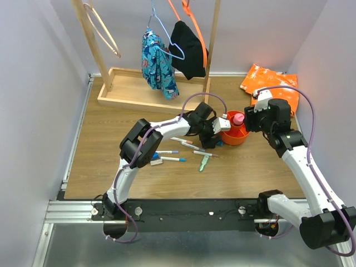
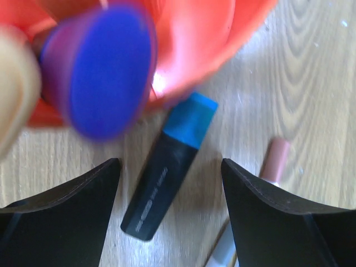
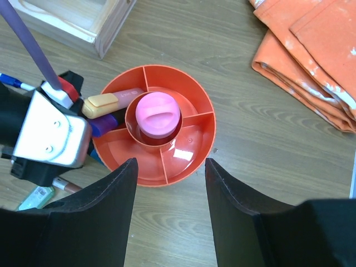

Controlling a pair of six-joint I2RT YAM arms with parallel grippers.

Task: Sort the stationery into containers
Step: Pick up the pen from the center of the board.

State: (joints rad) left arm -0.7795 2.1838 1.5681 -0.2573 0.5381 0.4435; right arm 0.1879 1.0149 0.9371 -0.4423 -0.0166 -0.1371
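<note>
Stationery [image 1: 175, 159] part sorted. The orange cup [image 3: 189, 146] sits right of centre on the table [image 1: 111, 167]. A wide pink round-topped object stands in its middle well, and a yellow highlighter [image 3: 103, 103] and a purple highlighter [image 3: 104, 124] are in a left compartment. Thin pens [image 1: 167, 151] and a mint-green piece [image 1: 204, 162] lie loose to the cup's left.

Left hand [image 2: 169, 164]: jaws apart, empty, poised over a black highlighter [image 2: 161, 192] lying flat just beside the cup. Right hand [image 3: 171, 161]: open, empty, above the cup's near rim.

Step in hand looks like picking up the black one. Next move calls for lowering, straddling its barrel, and closing.
</note>
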